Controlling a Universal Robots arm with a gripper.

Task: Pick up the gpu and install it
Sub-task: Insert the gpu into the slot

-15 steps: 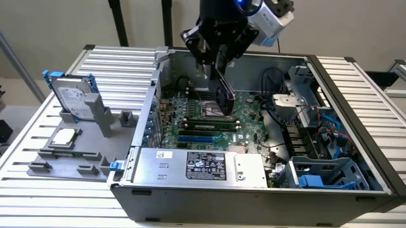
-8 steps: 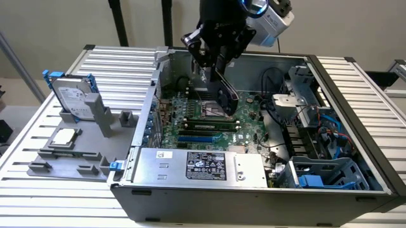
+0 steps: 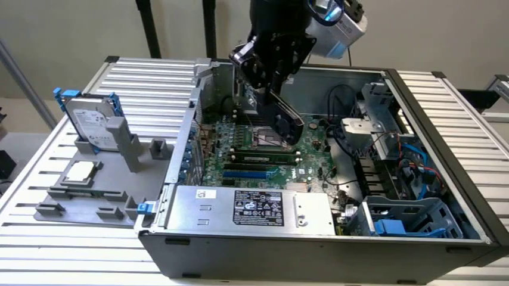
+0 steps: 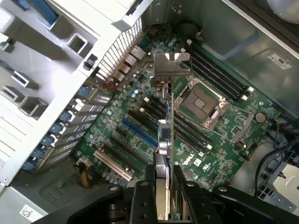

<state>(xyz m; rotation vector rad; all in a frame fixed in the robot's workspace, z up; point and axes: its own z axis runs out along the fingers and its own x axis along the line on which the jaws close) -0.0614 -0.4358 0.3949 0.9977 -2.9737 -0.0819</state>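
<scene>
Colour findings: the gpu [image 4: 164,140] is black, seen edge-on, and its bracket [image 4: 170,70] is bare silver. The hand [image 4: 164,186] is matte black throughout. The motherboard [image 3: 263,149] is green, speckled with small silver and black parts. Its slots run in black parallel rows, apart from one blue slot [image 4: 139,133] and one pale slot [image 4: 112,164], apparently cream.

The case [image 3: 318,256] is dark grey. The power supply [image 3: 250,205] is silver with a black label in white print. The hard drive [image 3: 92,122] is silver with blue rails. The holder [image 3: 87,196] is plain grey. The desk [image 3: 151,77] is silver-white with ribbed parallel stripes.
</scene>
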